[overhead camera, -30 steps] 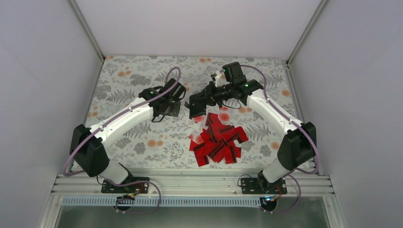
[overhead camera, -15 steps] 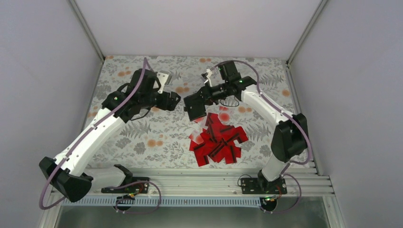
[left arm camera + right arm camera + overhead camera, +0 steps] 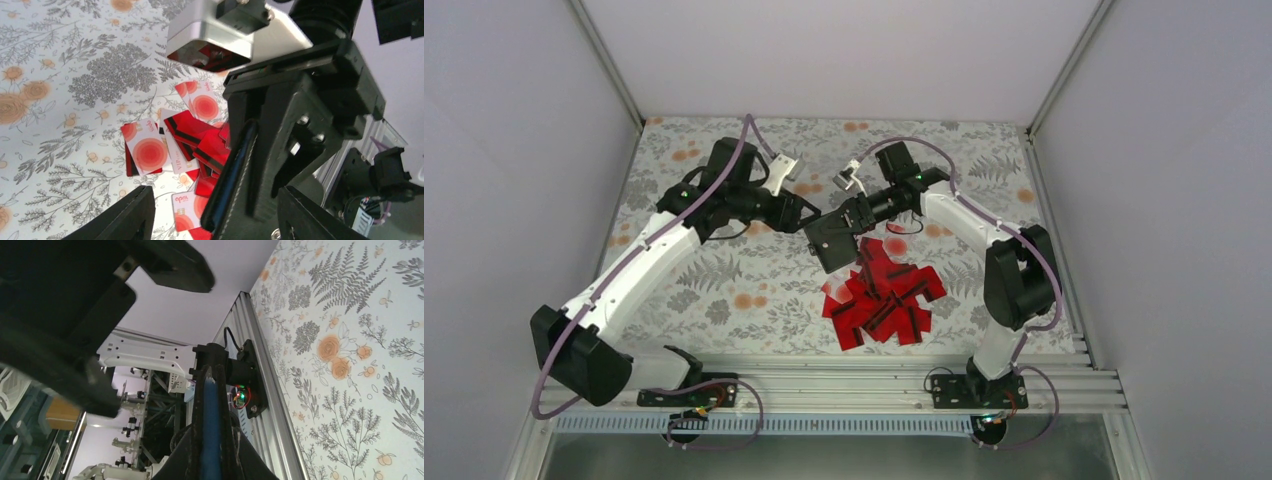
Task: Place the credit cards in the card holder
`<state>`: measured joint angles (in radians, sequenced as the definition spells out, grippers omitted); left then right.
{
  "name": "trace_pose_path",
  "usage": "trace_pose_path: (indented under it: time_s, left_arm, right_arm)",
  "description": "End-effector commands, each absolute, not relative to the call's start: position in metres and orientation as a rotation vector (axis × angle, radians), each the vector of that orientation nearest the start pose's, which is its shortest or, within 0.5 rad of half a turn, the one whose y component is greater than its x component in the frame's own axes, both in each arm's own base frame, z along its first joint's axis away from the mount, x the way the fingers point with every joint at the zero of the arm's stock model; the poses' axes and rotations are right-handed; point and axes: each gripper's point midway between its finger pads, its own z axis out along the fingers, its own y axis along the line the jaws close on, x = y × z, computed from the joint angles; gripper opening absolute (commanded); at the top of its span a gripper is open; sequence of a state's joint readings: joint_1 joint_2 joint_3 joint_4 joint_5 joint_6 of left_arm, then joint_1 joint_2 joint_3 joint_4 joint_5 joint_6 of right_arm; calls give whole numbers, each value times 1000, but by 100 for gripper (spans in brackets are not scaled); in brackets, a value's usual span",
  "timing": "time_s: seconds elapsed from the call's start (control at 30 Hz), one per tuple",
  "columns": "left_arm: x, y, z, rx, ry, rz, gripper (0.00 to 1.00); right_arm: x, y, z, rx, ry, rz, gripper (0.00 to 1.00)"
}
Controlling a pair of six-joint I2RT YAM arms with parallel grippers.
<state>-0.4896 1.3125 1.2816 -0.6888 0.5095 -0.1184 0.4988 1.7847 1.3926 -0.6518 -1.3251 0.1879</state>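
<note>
Top view: the right gripper [image 3: 842, 222] is clamping the holder [image 3: 832, 243] and holding it up in the air. The left gripper [image 3: 802, 212] is sitting just beside the holder on its left. The cards [image 3: 884, 295] are lying in a red heap on the cloth [image 3: 724, 270], just nearer the bases than the holder.

Left wrist view is giving what the top one isn't: the left fingers [image 3: 125, 216] are standing wide apart, gripping nothing, with the holder edge-on between them. Some cards past the holder are lying face up, white with red circles.

Right wrist view: the holder is showing as a thin blue strip between black covers, pinched tight. A big dark blur is blocking the upper left, can't tell what. The rail [image 3: 272, 390] is running behind the holder.
</note>
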Motion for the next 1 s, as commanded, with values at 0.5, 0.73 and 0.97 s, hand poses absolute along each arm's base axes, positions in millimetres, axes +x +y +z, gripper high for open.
trace_pose_path:
  time_s: [0.5,0.73,0.97]
  left_arm:
    - [264,-258,254,852,2227,-1125,27]
    - [268,-256,247,822,2260,-1105,2]
    - [287,-244,251,560,2301,-1072,2]
  right_arm:
    - [252,330,271,-976,2121,2061,4]
    - [257,333,274,-960,2128,2063,4]
    - [291,338,259,-772,2326,1814,67]
